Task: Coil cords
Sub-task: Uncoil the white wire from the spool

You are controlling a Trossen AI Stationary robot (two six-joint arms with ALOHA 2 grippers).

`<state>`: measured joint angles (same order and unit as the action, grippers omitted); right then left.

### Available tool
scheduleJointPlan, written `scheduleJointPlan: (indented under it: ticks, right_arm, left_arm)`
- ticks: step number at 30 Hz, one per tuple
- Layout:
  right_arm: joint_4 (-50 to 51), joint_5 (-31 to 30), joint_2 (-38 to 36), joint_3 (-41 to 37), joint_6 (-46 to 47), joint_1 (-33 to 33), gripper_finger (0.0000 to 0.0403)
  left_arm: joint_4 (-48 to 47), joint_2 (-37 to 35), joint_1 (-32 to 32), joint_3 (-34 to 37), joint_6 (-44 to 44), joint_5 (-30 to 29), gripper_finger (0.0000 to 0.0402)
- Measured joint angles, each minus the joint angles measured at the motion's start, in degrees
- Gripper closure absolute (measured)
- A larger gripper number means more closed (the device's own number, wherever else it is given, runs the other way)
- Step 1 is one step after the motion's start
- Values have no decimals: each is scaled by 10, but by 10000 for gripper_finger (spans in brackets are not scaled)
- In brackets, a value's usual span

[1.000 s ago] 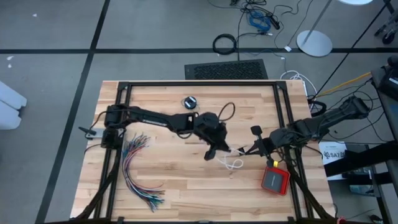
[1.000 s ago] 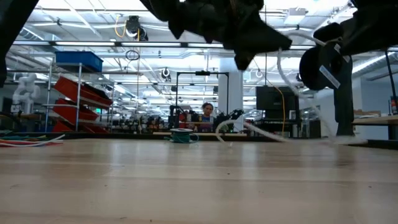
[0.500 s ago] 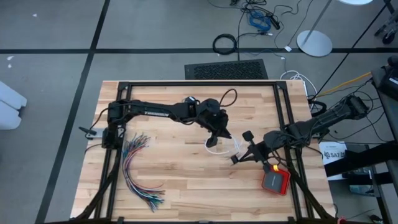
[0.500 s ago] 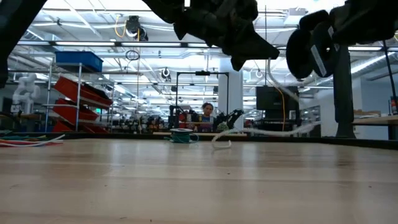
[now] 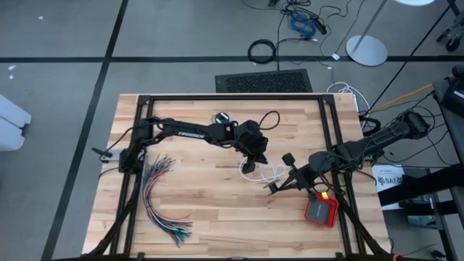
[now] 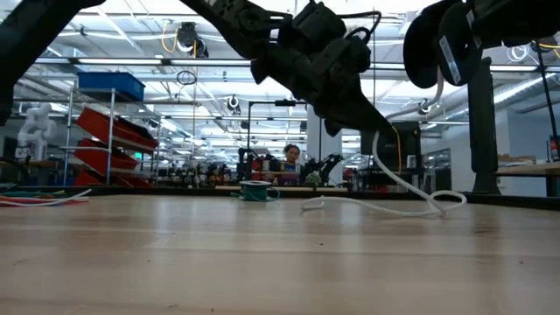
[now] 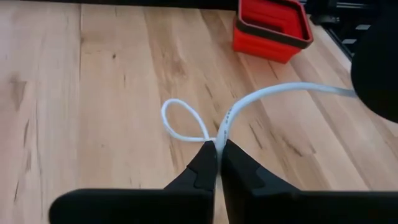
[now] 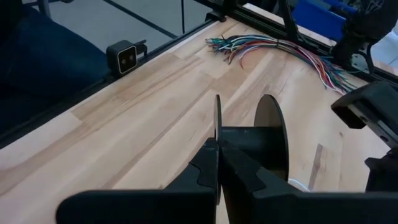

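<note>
Progress: partial, by my reading. One teal coil (image 6: 256,192) sits wound up near the far edge of the table (image 5: 203,210), so I count that cord as done. The white cord (image 7: 261,96) is not coiled yet. It lies mid-table in a couple of loose loops, one end rising off the wood.

Left gripper (image 7: 217,149): fingers pinched narrow on the white cord where a small loop crosses itself, well above the tabletop.

Right gripper (image 8: 217,155): closed on the thin flange of a black spool (image 8: 270,124), held in the air just beside the cord. I cannot tell whether any cord is on the spool.

Left to do: gather the white cord into a coil.

Surface: pale wood planks, with a fanned wire bundle (image 5: 161,196) at my left and a red tray (image 5: 321,210) at my right.

Room: open workshop with shelving and a seated person (image 6: 290,157) far behind.
</note>
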<state>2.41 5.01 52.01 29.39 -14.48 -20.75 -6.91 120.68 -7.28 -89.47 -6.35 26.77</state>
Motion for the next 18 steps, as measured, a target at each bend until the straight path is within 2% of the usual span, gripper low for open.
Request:
scheduleJointPlan:
  ticks: [9,16,18]
  right_arm:
    - [-1,-10,0,0,-21,0,403]
    - [85,-74,10,0,-107,-16,403]
    - [97,-111,22,0,-125,-22,403]
  left_arm:
    - [-15,5,9,0,-2,3,383]
    - [-20,11,10,0,0,-35,382]
    - [-9,11,10,0,-1,-45,381]
